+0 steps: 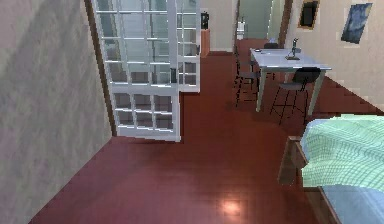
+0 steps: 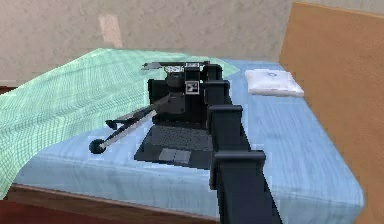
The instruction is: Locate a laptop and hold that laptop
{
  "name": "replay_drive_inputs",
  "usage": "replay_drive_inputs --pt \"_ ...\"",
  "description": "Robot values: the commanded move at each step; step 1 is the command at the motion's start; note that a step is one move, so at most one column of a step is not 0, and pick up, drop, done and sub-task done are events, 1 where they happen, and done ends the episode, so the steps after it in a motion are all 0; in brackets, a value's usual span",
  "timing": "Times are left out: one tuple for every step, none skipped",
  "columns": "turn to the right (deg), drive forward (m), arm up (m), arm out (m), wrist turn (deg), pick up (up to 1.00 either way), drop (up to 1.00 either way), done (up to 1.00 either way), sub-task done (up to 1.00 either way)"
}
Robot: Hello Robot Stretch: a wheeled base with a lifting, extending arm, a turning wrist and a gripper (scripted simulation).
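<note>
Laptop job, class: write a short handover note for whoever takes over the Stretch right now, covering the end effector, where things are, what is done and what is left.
End effector: out at the bed, near the laptop; cannot tell whether it holds anything.
Laptop: dark, touchpad showing, lying on the bed's blue sheet beside the green blanket, close against the arm.
Done: laptop located, arm extended to it.
Left: laptop rests on the bed, not lifted clear; get hold of it and raise it.
</note>
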Motion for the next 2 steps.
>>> replay_drive_inputs --pt "0.0 0.00 0.00 0.00 45.0 0.00 0.00 0.00 0.00" --pt "0.0 0.00 0.00 0.00 45.0 0.00 0.00 0.00 0.00"
